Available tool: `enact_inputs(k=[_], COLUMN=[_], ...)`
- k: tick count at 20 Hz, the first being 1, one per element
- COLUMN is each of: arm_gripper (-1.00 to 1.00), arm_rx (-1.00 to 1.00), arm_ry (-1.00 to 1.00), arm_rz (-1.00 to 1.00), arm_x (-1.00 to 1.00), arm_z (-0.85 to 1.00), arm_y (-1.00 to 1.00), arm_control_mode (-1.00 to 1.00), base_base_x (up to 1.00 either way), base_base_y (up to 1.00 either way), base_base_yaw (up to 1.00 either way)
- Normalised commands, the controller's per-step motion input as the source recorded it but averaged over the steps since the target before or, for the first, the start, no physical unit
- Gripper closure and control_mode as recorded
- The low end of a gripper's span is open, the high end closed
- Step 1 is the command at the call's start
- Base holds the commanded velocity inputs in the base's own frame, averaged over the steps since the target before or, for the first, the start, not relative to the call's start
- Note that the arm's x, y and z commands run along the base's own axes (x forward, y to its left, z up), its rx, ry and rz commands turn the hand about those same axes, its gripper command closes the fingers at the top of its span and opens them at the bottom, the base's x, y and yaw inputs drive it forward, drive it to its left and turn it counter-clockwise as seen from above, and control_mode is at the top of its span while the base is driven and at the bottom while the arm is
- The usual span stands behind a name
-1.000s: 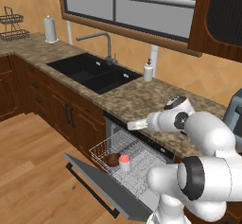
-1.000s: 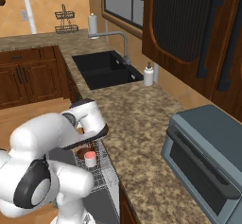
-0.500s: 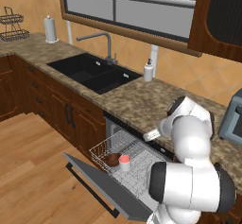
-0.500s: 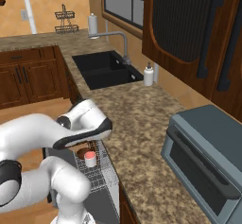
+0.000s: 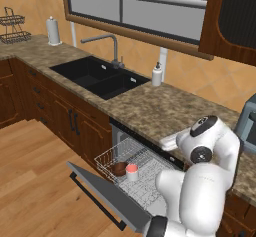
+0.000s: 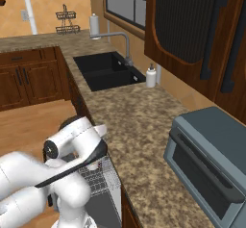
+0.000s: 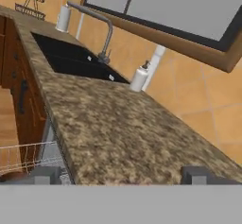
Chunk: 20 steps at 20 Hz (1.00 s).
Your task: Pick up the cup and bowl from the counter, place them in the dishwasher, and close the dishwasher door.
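The dishwasher [image 5: 131, 157] is open below the counter [image 5: 150, 112]. Its white wire rack [image 5: 116, 153] is pulled out over the lowered dishwasher door [image 5: 107, 197], which slopes down and outward, with the long black bar handle along its outer edge.

Both task items sit inside the rack. The bowl [image 5: 119, 168], dark reddish-brown, rests near the front left corner of the rack. The cup [image 5: 132, 172], white with a pinkish-red inside, stands upright just beside the bowl, on its right in the left base view. In the right base view the arm covers most of the rack, and only part of the cup can be made out there.

The gripper [image 7: 124, 175] hangs above the counter's front edge, over the open dishwasher, aimed along the counter toward the sink [image 7: 71, 57]. In the hand view its two dark fingertips [image 7: 45, 175] stand far apart, with only speckled counter between them; the jaws are spread wide and hold nothing.

Further along the counter, a white soap dispenser [image 5: 157, 74] stands beside the faucet [image 5: 106, 48] behind the black sink. A paper towel roll [image 5: 53, 31] and a wire stand [image 5: 12, 27] occupy the far end. A grey toaster oven [image 6: 209, 158] sits on the counter to the arm's right
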Motion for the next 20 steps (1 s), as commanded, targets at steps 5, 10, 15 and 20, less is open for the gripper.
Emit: enact_inputs(k=[5, 10, 15, 20], arm_gripper=[-1.0, -1.0, -1.0, -1.0], arm_rx=[0.1, 0.21, 0.05, -0.65], arm_ry=[-0.35, -0.27, -0.22, -0.07], arm_rz=[0.03, 0.0, 0.06, -0.05], arm_x=[-0.28, -0.04, -0.06, -0.04], arm_z=[1.0, 1.0, 1.0, 0.98], arm_y=[0.0, 0.61, 0.41, 0.0], arm_control_mode=[-1.0, -1.0, -1.0, -1.0], base_base_x=[0.0, 0.0, 0.0, 0.0], base_base_y=[0.0, 0.0, 0.0, 0.0], base_base_yaw=[0.0, 0.0, 0.0, 0.0])
